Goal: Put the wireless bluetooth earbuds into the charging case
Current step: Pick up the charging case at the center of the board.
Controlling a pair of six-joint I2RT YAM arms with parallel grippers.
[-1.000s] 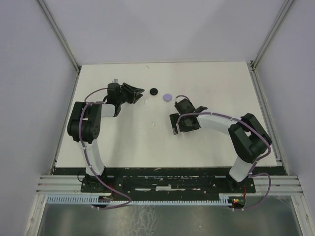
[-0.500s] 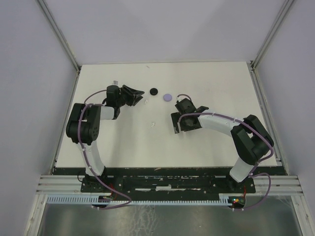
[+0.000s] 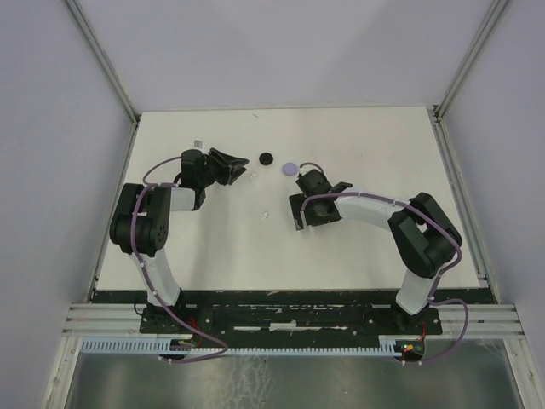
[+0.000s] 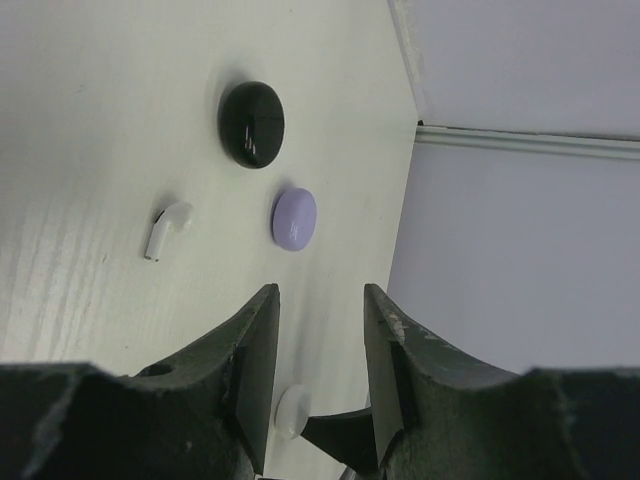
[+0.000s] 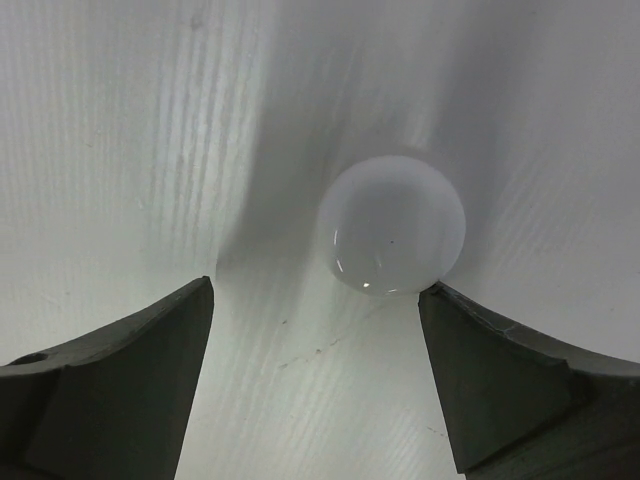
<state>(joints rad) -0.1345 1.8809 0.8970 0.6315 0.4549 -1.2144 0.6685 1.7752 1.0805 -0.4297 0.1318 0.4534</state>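
Left hand [image 4: 320, 300]: fingers parted by a narrow gap, nothing between them.
Right hand [image 5: 315, 290]: fingers spread wide, low over the bench [image 5: 120, 120], gripping nothing.
White earbud [image 4: 167, 229]: lay loose on the bench ahead of the left hand, near the black case [image 4: 252, 124] and lilac case [image 4: 294, 218], touching neither.
White case [image 5: 392, 224]: lay on the bench just ahead of the right hand's fingertips.

White disc [image 4: 290, 405] part-hid. by L jaws; speck [image 3: 263, 216] too sm.
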